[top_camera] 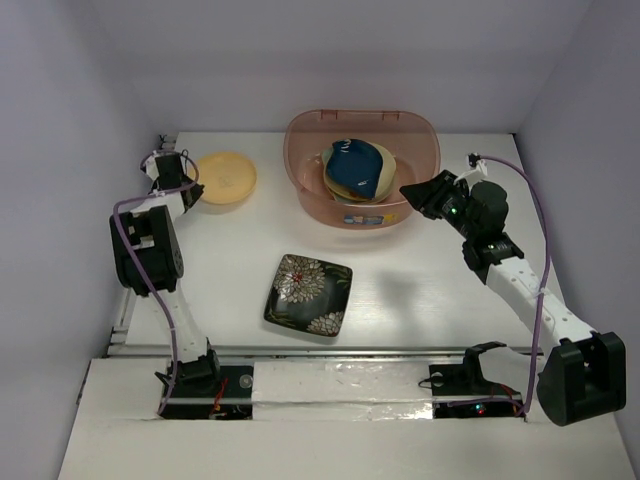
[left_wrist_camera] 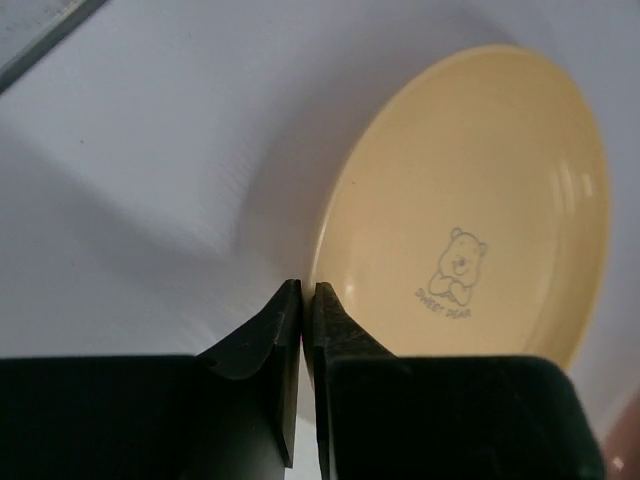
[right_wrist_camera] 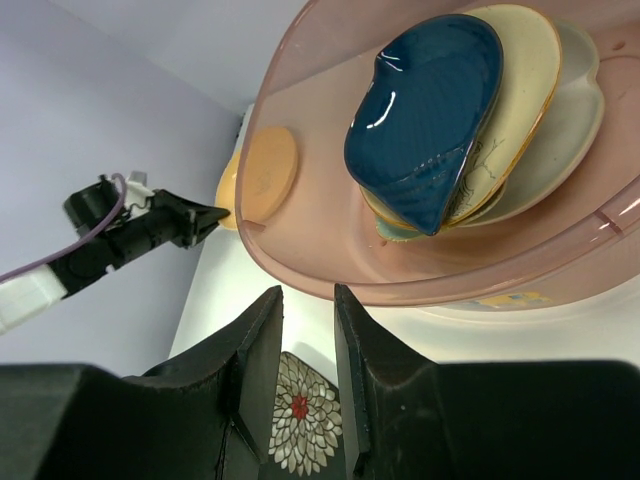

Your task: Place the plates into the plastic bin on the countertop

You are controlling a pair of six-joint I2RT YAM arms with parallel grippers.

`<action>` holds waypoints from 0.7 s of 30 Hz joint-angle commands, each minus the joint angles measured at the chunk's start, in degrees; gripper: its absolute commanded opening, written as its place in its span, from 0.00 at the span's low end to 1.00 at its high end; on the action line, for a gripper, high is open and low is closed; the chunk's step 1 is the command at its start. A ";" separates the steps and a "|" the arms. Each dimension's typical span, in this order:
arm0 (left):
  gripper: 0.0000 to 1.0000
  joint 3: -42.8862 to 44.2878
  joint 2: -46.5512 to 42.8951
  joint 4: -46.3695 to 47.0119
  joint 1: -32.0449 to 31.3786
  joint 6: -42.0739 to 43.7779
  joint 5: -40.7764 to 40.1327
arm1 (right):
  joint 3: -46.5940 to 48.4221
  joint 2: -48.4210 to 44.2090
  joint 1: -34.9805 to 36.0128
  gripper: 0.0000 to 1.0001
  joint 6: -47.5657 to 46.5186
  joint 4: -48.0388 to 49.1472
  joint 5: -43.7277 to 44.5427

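Note:
The round yellow-orange plate (top_camera: 226,177) lies at the back left of the countertop (top_camera: 230,270). My left gripper (top_camera: 190,190) is shut on its near rim; the left wrist view shows the plate (left_wrist_camera: 470,200) with its edge pinched between the fingers (left_wrist_camera: 308,292). The plastic bin (top_camera: 300,170) stands at the back centre and holds the dark blue leaf-shaped plate (top_camera: 352,165) on top of other stacked plates (right_wrist_camera: 525,70). The square black floral plate (top_camera: 308,293) lies alone in the middle. My right gripper (top_camera: 412,193) is open and empty, just right of the bin (right_wrist_camera: 330,230).
A metal rail (top_camera: 300,350) runs along the near edge of the table. Walls close in on the left, the back and the right. The left arm (right_wrist_camera: 130,230) shows in the right wrist view beside the yellow plate (right_wrist_camera: 265,175).

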 commanded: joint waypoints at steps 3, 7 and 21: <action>0.00 -5.88 -18.78 12.99 0.25 -3.67 8.45 | -0.59 -0.86 0.01 0.33 -0.49 4.13 0.07; 0.00 -8.88 -27.43 22.56 0.25 -9.64 13.28 | -0.59 -0.59 0.01 0.33 -0.67 4.04 0.51; 0.00 5.34 -19.63 16.08 -25.58 -1.57 15.67 | -2.00 -3.49 0.01 0.00 -0.32 4.83 2.27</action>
